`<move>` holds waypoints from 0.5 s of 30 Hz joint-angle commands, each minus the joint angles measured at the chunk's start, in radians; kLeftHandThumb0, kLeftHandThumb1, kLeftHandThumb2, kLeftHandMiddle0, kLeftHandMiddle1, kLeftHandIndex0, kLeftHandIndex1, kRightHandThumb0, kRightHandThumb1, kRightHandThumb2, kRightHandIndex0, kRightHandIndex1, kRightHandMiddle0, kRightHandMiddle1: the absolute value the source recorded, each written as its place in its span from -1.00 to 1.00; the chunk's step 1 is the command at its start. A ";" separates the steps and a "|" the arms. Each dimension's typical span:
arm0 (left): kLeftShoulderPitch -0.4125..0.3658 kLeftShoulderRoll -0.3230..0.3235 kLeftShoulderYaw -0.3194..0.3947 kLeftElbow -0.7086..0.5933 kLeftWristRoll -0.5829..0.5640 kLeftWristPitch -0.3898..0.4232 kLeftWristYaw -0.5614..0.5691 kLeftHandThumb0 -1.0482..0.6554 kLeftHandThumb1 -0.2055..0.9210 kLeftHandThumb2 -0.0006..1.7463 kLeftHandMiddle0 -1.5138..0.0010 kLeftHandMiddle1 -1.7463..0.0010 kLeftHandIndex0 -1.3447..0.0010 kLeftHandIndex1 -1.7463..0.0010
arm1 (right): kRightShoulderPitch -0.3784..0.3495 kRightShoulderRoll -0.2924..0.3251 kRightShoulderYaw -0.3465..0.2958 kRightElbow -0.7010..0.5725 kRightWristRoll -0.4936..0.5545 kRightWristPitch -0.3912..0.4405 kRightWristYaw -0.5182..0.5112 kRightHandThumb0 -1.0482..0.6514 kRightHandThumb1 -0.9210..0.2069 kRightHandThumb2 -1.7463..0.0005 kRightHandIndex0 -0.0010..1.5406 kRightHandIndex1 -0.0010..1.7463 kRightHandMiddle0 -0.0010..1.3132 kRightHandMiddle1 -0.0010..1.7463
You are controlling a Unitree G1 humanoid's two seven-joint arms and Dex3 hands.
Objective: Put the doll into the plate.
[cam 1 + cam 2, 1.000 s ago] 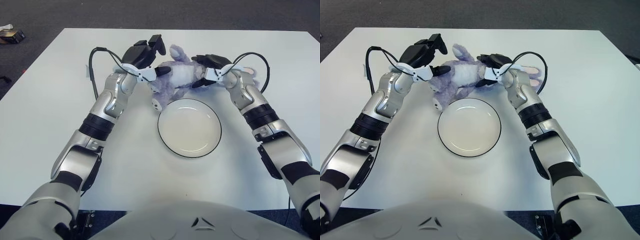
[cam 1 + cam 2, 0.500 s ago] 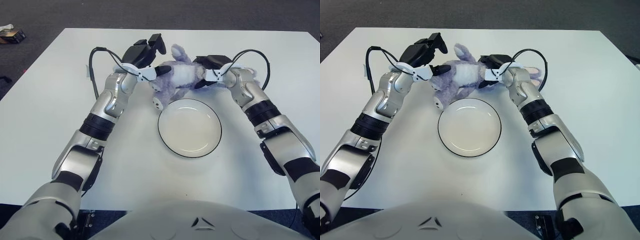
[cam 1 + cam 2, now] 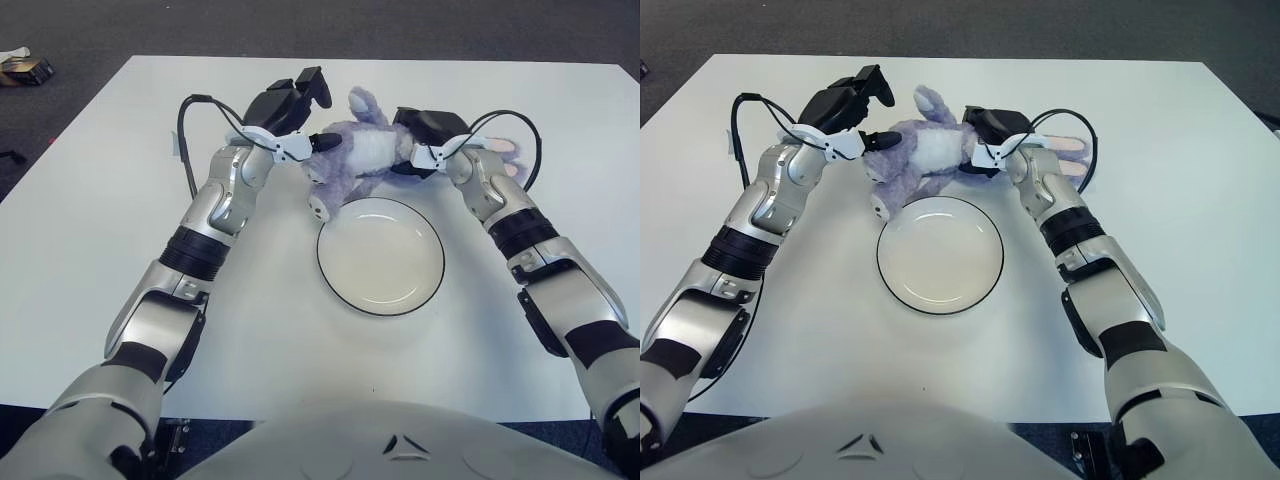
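A purple plush doll (image 3: 358, 156) with a white belly lies on the white table just behind the plate (image 3: 381, 258), which is white with a dark rim. One of the doll's feet (image 3: 315, 207) reaches toward the plate's left rim. My left hand (image 3: 291, 112) is against the doll's left end, its dark fingers spread upward and its thumb touching the plush. My right hand (image 3: 419, 137) is curled on the doll's right end. The doll's pink ears (image 3: 497, 149) show behind my right wrist.
Black cables loop off both wrists, one to the left (image 3: 186, 135) and one over the pink ears (image 3: 522, 140). A small dark object (image 3: 22, 69) lies on the floor beyond the table's far left corner. The table's far edge runs close behind the doll.
My right hand has moved slightly right and curled onto the doll's right end. The doll has shifted slightly and its pink ears still show. The left hand has hardly moved.
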 commanded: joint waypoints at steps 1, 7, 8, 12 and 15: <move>-0.001 0.010 0.012 0.012 -0.004 -0.009 0.011 0.23 1.00 -0.39 0.67 -0.91 0.96 -1.00 | 0.033 -0.018 -0.011 -0.001 0.013 0.001 0.019 0.24 0.04 -0.49 -0.25 0.99 -0.41 1.00; 0.007 0.009 0.026 0.012 -0.029 -0.027 0.019 0.23 1.00 -0.39 0.66 -0.89 0.95 -1.00 | 0.035 -0.033 -0.023 -0.002 0.023 -0.012 0.023 0.24 0.03 -0.48 -0.24 0.97 -0.42 1.00; 0.008 0.009 0.028 0.013 -0.032 -0.030 0.020 0.23 1.00 -0.40 0.65 -0.88 0.95 -1.00 | 0.034 -0.034 -0.024 -0.002 0.025 -0.013 0.023 0.24 0.03 -0.47 -0.24 0.96 -0.42 1.00; 0.019 0.010 0.044 0.003 -0.050 -0.042 0.021 0.23 1.00 -0.42 0.63 -0.84 0.93 -1.00 | 0.035 -0.041 -0.036 -0.007 0.036 -0.019 0.017 0.24 0.02 -0.46 -0.23 0.94 -0.42 1.00; 0.027 0.011 0.055 -0.008 -0.063 -0.049 0.019 0.23 1.00 -0.43 0.61 -0.81 0.92 -1.00 | 0.037 -0.043 -0.047 -0.013 0.041 -0.023 0.010 0.24 0.02 -0.46 -0.22 0.94 -0.43 1.00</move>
